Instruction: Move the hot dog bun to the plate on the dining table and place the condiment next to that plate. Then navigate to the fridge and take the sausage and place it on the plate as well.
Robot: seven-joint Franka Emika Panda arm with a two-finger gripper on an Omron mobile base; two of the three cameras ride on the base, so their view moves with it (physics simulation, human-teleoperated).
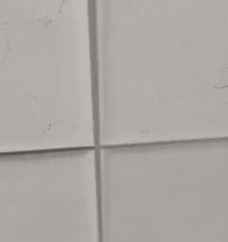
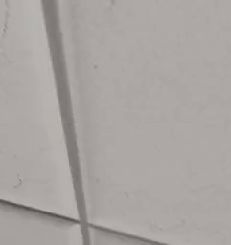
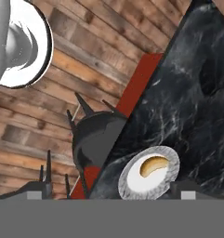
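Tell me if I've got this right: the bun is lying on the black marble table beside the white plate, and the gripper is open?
Not quite. In the hand view the hot dog bun lies on the plate itself, not beside it. The plate does sit on the black marble dining table, and the gripper is open.

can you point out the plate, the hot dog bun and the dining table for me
plate [image 3: 132, 185]: hand view, on its bare white-grey inner surface below the bun
hot dog bun [image 3: 153, 165]: hand view, middle of the curved tan roll lying on the plate
dining table [image 3: 187, 107]: hand view, bare black marble top above the plate
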